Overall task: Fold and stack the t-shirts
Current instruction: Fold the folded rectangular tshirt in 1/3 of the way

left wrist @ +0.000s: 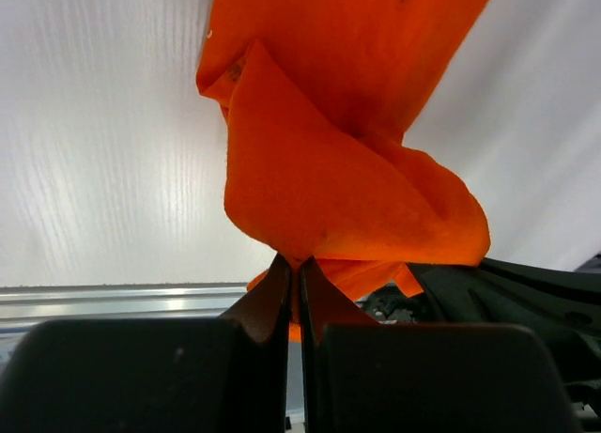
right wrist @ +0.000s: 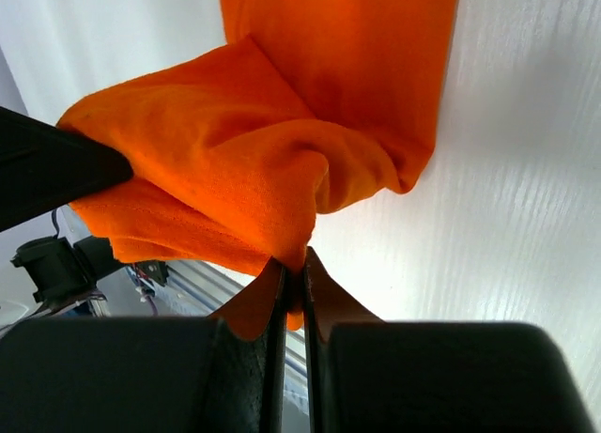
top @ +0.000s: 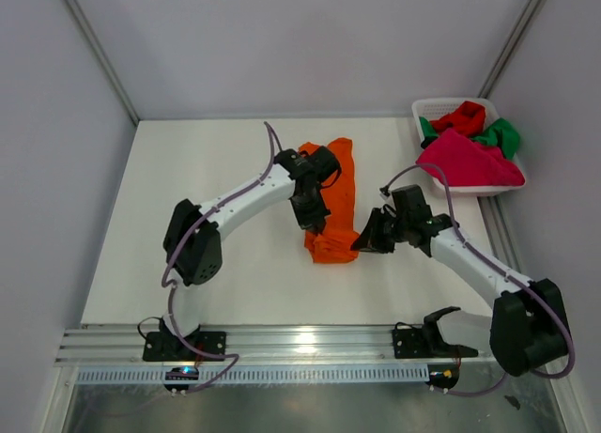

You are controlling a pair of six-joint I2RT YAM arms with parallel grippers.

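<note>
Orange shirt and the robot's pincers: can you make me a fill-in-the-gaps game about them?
Exactly ____ pincers grip the orange t-shirt: the left pincer and the right pincer.
The white basket stands at the table's far ____ corner.
The basket holds ____ shirts: a red t-shirt, a green t-shirt and a pink t-shirt.
Missing words: two; right; three.

No legible text, label, brand, number or sign in any view. Top, left wrist, right wrist: nothing readable.
</note>
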